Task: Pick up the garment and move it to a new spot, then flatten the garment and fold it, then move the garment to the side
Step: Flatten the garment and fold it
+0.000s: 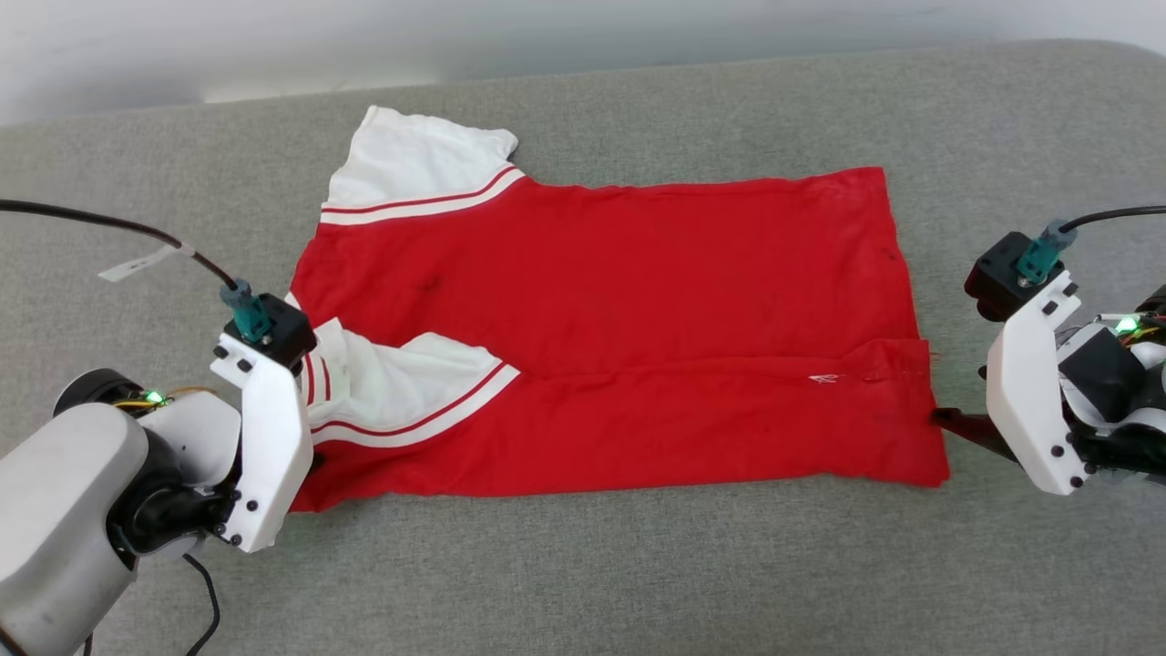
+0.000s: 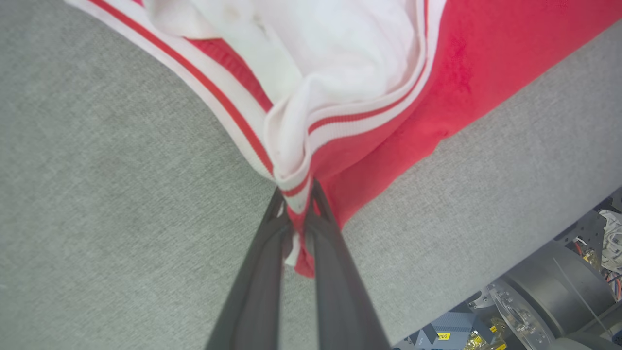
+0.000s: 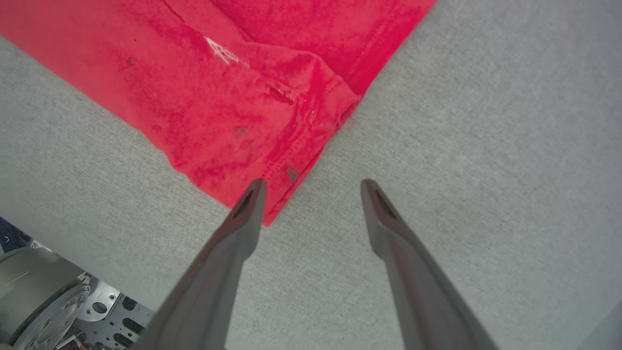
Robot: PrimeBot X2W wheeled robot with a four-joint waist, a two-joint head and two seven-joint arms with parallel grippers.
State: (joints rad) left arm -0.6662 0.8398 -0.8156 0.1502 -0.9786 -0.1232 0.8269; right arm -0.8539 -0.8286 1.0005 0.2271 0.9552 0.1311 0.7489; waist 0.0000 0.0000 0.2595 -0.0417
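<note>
The garment [image 1: 601, 328] is a red T-shirt with white, stripe-edged sleeves, lying spread on a grey fabric surface [image 1: 583, 565]. Its near long edge is folded up over the body. One white sleeve [image 1: 410, 164] lies at the far left, the other [image 1: 401, 387] on the folded part. My left gripper [image 2: 297, 214] is shut on the garment's near left end, pinching the striped sleeve edge [image 2: 291, 180] and red cloth. My right gripper [image 3: 313, 192] is open just off the garment's near right corner [image 3: 265, 214]. Its left fingertip [image 3: 252, 194] lies over the hem and nothing is between its fingers.
The grey surface reaches a pale wall [image 1: 273, 46] at the back. Its near edge shows in the wrist views, with the robot's grey base [image 2: 544, 296] below it. A black cable [image 1: 109, 223] runs to the left wrist.
</note>
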